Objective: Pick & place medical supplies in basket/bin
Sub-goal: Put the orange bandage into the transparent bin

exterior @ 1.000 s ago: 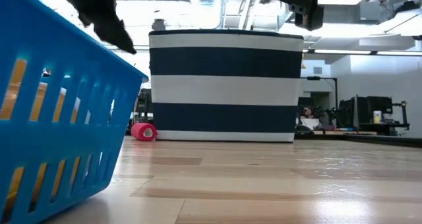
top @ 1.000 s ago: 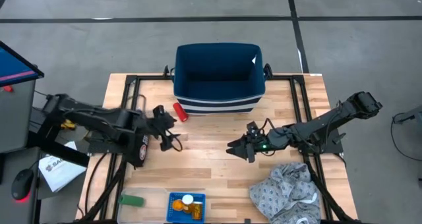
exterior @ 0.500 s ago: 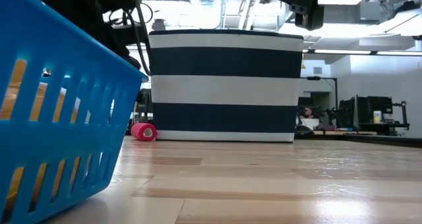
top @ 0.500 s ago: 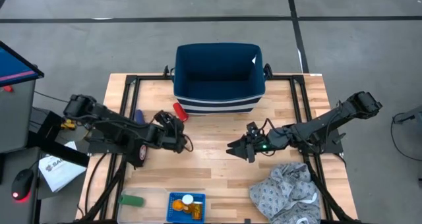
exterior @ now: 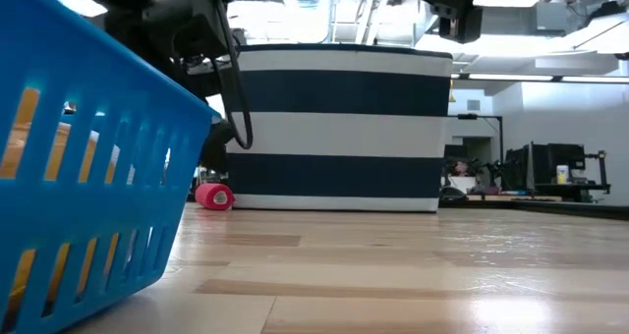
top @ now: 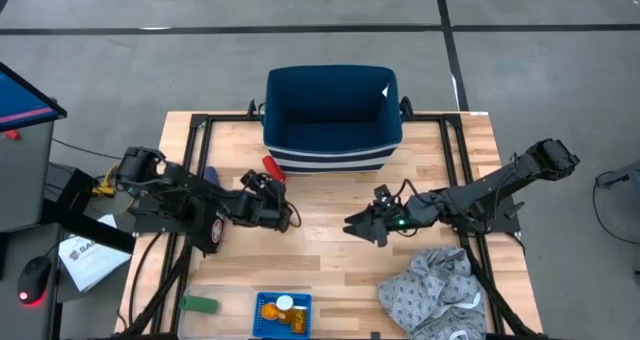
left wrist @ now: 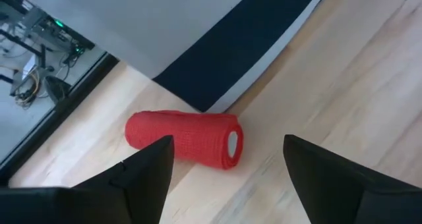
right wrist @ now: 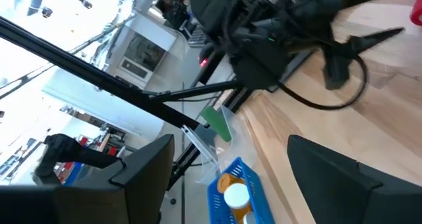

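Pale wood planks formed our bench (top: 320, 240), with a navy striped tub (top: 332, 120) at its far edge. We saw our left gripper (left wrist: 227, 174) spread open and empty just short of the red cylinder (left wrist: 186, 138), which lay beside the tub's base. Our right gripper (right wrist: 227, 174) hung open and empty mid-bench. Our blue basket (top: 282, 313), cut off at the near edge, held orange pill bottles (top: 272, 311), hard to make out. 1 green piece (top: 200, 304) lay beside it.
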`<state>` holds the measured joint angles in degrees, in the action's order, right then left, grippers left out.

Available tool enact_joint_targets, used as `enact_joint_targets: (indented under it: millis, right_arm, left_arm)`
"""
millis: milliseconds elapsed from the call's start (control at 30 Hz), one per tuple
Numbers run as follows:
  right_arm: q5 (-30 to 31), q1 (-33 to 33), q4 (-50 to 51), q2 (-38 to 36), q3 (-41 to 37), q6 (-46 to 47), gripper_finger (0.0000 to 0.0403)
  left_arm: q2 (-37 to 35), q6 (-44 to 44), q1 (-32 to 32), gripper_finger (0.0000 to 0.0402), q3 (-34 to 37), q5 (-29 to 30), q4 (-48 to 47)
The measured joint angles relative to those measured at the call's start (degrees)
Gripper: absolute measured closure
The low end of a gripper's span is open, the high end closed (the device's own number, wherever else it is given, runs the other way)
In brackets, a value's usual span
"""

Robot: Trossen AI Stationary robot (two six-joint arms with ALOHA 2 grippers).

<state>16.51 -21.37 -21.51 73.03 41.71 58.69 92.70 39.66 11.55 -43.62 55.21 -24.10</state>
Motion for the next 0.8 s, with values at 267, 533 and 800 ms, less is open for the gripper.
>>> enact_joint_targets:
  millis: [267,533,800]
  right_arm:
    - [-0.03,-0.94,-2.49,0.0,0.0,-1.61,0.0111]
    - [-0.09,-2.56,-3.67,0.0,0.0,-1.72,0.0111]
    - [-1.07,-2.72,-4.69,0.0,0.0,-2.18,0.0111]
  left_arm:
    - [2.09,-1.09,-2.02,0.0159,0.0,-2.26,-0.5]
    - [2.22,-1.22,-6.16,0.016,0.0,-2.55,-0.43]
    - [2.22,-1.86,-6.98,0.0176,0.0,-7.01,-0.3]
